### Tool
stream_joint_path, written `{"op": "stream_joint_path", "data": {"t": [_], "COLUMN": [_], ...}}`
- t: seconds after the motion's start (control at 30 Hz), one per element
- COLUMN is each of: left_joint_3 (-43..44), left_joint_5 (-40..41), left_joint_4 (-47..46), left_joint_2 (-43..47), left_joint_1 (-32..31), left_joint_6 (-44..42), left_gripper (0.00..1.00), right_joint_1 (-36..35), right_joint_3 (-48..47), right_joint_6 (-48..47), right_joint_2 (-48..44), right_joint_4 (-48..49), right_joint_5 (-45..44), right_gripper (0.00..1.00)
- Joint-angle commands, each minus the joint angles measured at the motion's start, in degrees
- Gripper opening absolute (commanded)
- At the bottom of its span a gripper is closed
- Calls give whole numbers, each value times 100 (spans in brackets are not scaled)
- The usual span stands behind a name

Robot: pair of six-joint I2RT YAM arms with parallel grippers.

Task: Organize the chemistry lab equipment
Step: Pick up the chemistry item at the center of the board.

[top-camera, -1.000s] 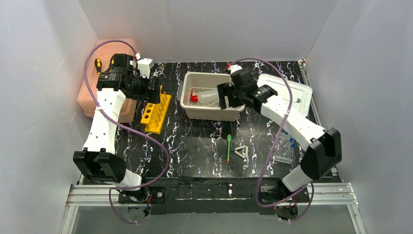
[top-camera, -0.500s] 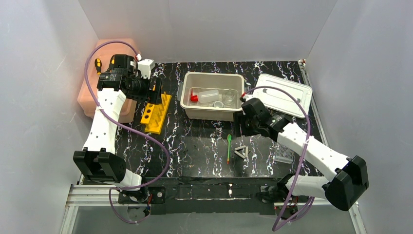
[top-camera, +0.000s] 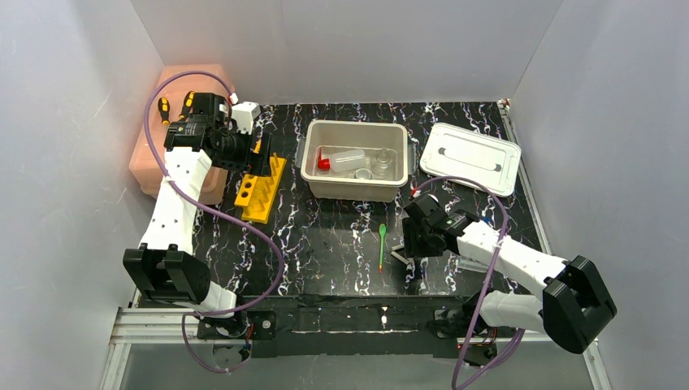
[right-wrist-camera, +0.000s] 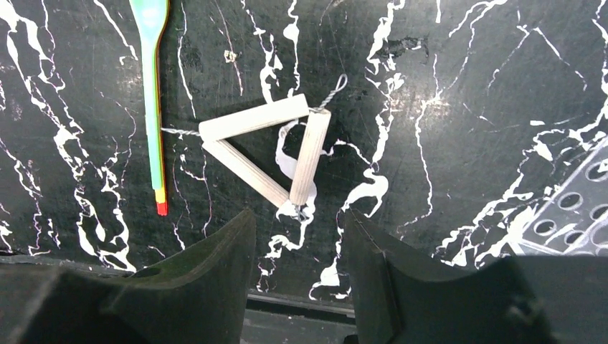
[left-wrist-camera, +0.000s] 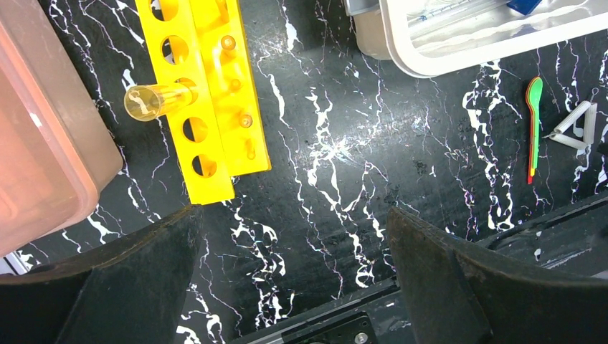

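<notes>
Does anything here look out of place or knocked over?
Two things. The red-capped squeeze bottle lies on its side in the white tub, and a black-and-orange screwdriver on the pink box looks foreign among lab gear. Nothing appears spilled or broken.

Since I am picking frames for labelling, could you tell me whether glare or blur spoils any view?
Top external: evenly lit, mild sheen on the table, nothing washed out. Left wrist: yellow rack sharp, slight glare mid-table, jaws of the left gripper dark and soft-edged. Right wrist: white triangle and green spoon crisp; jaws of the right gripper almost featureless black.
</notes>
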State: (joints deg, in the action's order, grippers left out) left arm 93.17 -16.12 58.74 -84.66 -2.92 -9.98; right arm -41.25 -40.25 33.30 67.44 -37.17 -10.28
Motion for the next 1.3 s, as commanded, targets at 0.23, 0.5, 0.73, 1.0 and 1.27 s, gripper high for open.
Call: {"op": "stream_joint_path", "data": {"t": [0.23,0.5,0.73,1.0,1.27], "left_joint_3": [-85,-141,-125,-70,-158], "left_joint_5": [-104,-49,-8,-87,-67], "left_joint_4": [73,142,182,188,183], "left_joint_2": [78,139,154,148,186], "left_joint_1": [26,23,28,28,24], "left_joint_6": [-16,-87,-165,-167,-214], "left_gripper": [99,99,99,99,99], "right_joint_1": [3,-157,-251,-249,-251], "right_joint_3": [225,316,-575,-1779,-3217], "right_joint_6": [230,282,234,-69,-420], "right_joint_2": [255,857,170,-80,255], "right_joint_4": [825,874,-150,-942,-1230], "right_joint_5": [-253,-881,-1365,-1702,-1639], "right_gripper": [50,38,11,5,4]}}
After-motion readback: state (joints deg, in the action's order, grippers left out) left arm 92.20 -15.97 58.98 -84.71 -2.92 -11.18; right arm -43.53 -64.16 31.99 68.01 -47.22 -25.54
